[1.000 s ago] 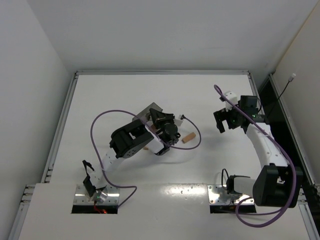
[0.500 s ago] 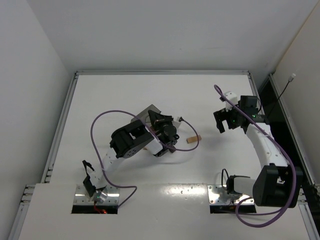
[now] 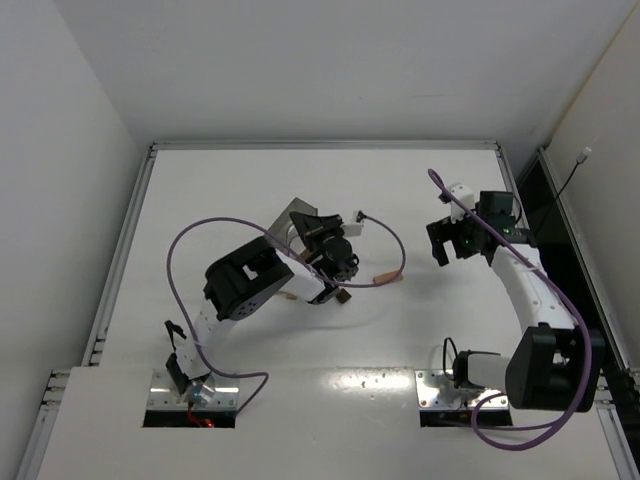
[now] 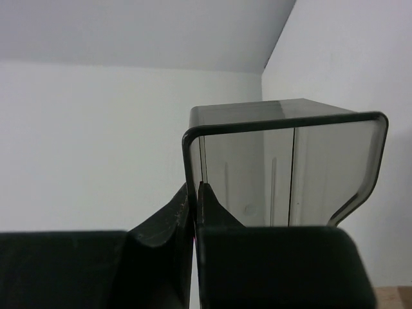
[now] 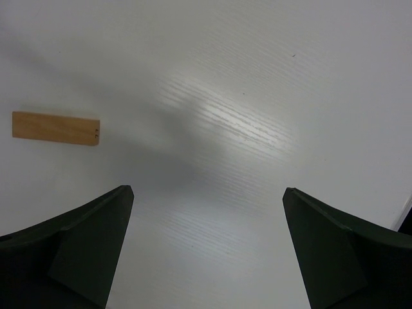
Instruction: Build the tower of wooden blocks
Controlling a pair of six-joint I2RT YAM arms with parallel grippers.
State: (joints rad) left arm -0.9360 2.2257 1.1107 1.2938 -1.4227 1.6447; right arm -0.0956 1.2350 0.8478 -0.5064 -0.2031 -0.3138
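**Bin pinched, several blocks loose on the bench**

The left tool [image 4: 193,205] is pressed together on the wall of a translucent grey bin [image 4: 322,161] (only the thin rim sits between its fingers). The right tool [image 5: 207,190] hangs spread wide above the white bench [image 5: 257,77], gripping nothing. A tan wood block [image 5: 56,128] lies flat on the bench between the two arms, nearer the left tool.
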